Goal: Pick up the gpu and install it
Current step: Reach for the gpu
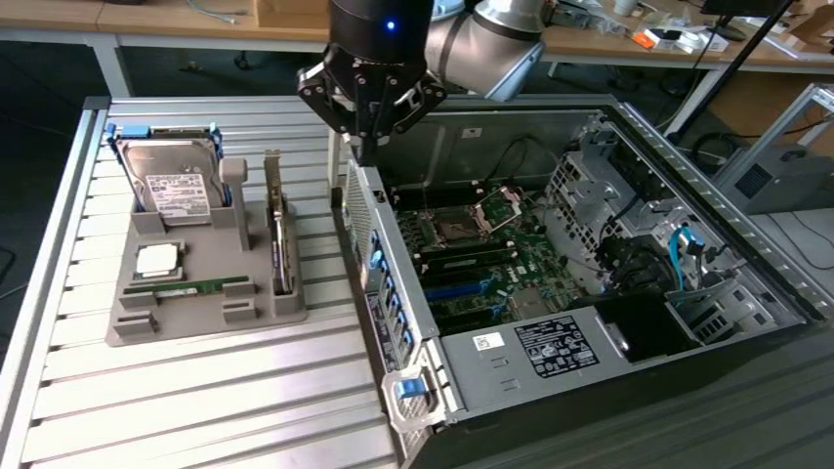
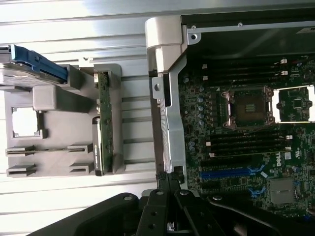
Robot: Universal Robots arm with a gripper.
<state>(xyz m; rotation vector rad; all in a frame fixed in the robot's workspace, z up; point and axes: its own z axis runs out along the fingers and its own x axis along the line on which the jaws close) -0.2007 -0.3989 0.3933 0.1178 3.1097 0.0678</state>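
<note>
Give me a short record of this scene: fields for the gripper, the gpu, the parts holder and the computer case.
gripper: shut, holding nothing, above the case wall that faces the holder
gpu: standing on edge in the grey holder, untouched
other parts in holder: hard drive upright; memory stick standing on its long edge
computer case: open, motherboard exposed, at the exterior view's right of the holder
task state: gpu not yet picked up
</note>
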